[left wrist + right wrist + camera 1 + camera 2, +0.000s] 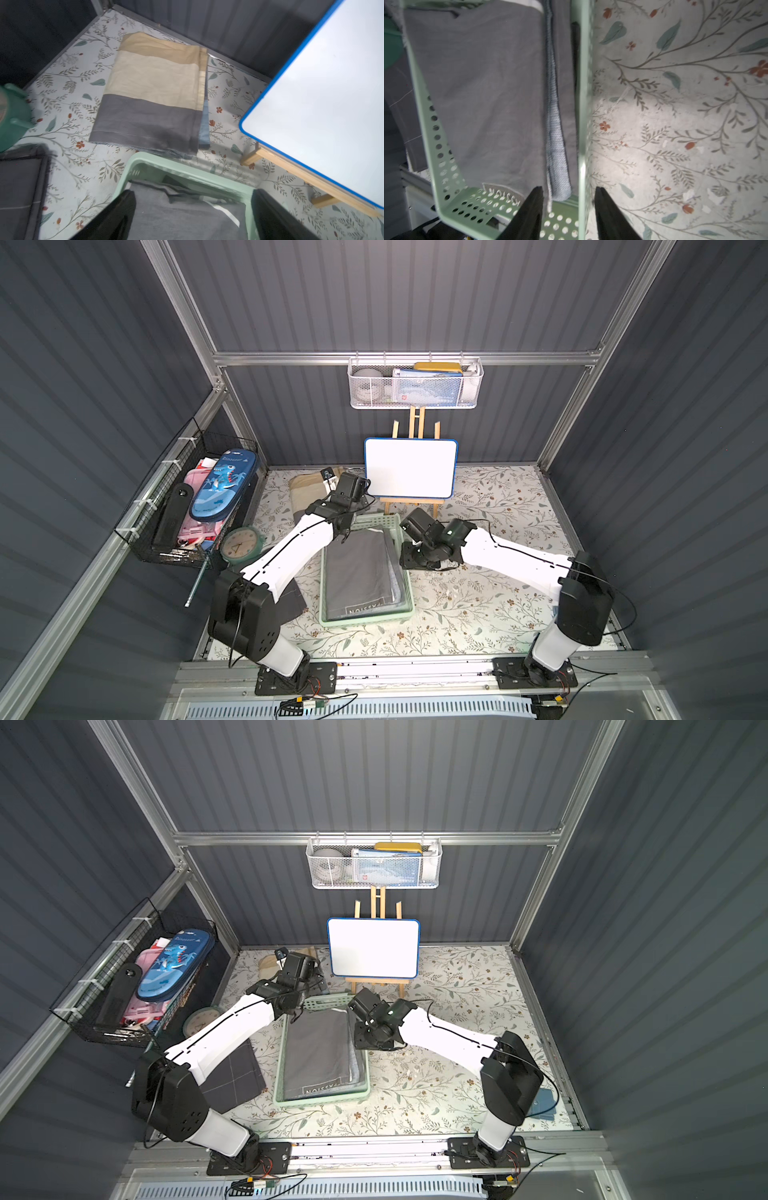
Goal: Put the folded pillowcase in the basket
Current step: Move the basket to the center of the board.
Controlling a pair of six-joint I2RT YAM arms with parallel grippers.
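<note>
Dark grey ribbed walls [415, 294], framed by aluminium rails [282, 358], enclose a floral-print tabletop [498, 605]. A whiteboard [410, 467] on a wooden easel [417, 420] stands against the back wall. A white mesh basket [365, 400] hangs directly above the whiteboard, and a black wire basket [226, 444] hangs well to its side on the side wall. The light is cool and even.

Grey folded pillowcase [359, 568] lay flat inside the mint-green perforated basket [365, 620], under the left gripper [193, 192]. Basket's side wall stood between the right gripper [568, 187] jaws.
</note>
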